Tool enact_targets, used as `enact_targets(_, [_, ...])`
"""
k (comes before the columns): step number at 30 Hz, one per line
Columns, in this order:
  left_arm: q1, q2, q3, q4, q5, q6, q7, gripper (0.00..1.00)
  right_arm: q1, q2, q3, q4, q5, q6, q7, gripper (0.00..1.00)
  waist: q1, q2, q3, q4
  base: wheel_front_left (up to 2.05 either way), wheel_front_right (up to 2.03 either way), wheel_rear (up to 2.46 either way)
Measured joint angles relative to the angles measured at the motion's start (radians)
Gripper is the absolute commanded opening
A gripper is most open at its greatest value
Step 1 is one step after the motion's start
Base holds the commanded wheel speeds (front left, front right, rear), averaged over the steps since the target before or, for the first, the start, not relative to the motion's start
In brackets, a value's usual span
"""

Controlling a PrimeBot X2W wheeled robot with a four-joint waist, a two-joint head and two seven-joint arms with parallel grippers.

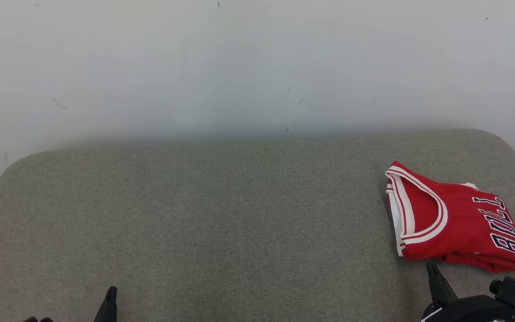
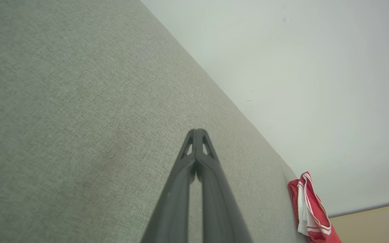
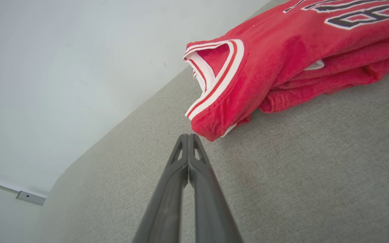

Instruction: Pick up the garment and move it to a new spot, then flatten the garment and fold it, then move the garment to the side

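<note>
The garment [image 1: 456, 221] is a red jersey with white and red trim and dark lettering, lying folded at the right side of the grey padded surface [image 1: 221, 214]. My right gripper [image 1: 430, 267] is shut and empty, its tip just short of the garment's near edge. In the right wrist view the shut fingertips [image 3: 188, 136] point at the folded corner of the garment [image 3: 282, 64], a small gap apart. My left gripper [image 1: 111, 290] sits at the lower left, shut and empty, far from the garment. In the left wrist view its tips [image 2: 197, 131] hover over bare fabric, the garment [image 2: 311, 211] at the far edge.
A pale wall [image 1: 257, 67] rises behind the padded surface. The surface has rounded far corners [image 1: 20, 165]. A strip of tan floor [image 2: 377, 219] shows beyond the surface's right end in the left wrist view.
</note>
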Motion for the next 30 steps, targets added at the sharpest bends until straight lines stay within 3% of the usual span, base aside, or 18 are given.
enact_targets(30, [-0.056, -0.028, 0.111, 0.013, -0.353, -0.054, 0.066, 0.0, -0.059, 0.017, -0.053, -0.006, 0.397, 0.053, 0.071, 0.0, 0.0, 0.0, 0.045, -0.008, 0.0, 0.0, 0.0])
